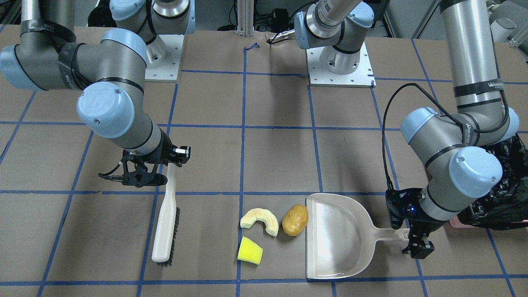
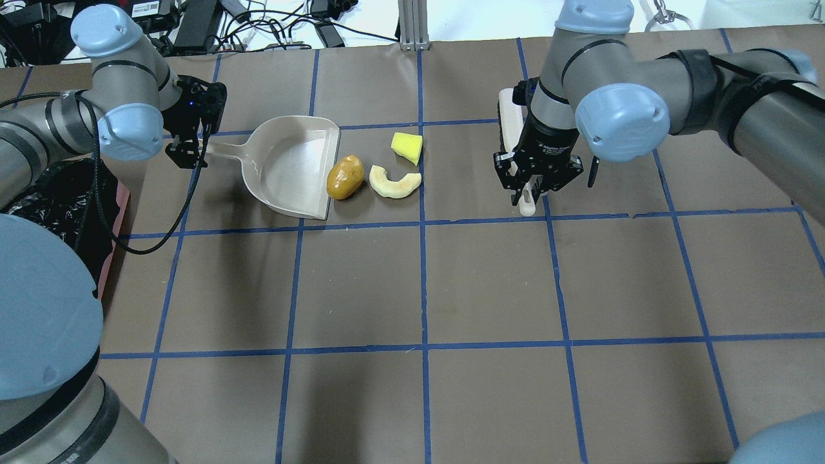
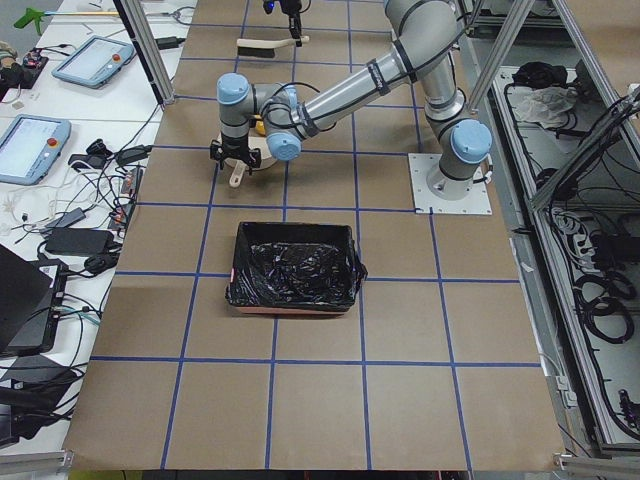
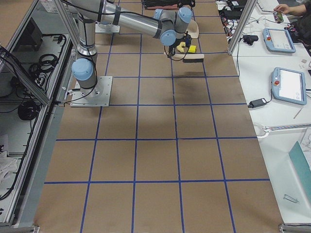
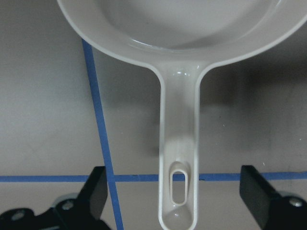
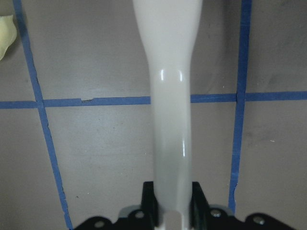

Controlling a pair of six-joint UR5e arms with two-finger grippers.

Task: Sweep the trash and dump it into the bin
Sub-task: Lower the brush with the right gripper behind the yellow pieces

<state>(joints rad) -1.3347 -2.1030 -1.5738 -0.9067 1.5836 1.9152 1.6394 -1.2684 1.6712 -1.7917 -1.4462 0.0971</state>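
The left claw (image 5: 175,196) gapes wide astride the beige plastic dustpan (image 1: 338,235) handle, untouching, the right claw (image 6: 171,206) clamps the white plastic brush (image 6: 170,120), and the brown potato (image 1: 295,220), cream crescent slice (image 1: 260,220) and yellow sponge wedge (image 1: 250,250) lie at the dustpan's mouth.

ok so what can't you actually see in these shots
Bin: front view, mostly behind the left arm and cut by the edge.
Brush bristles: overhead, under the right arm.
Dustpan mouth: left wrist view, cut off at the top.
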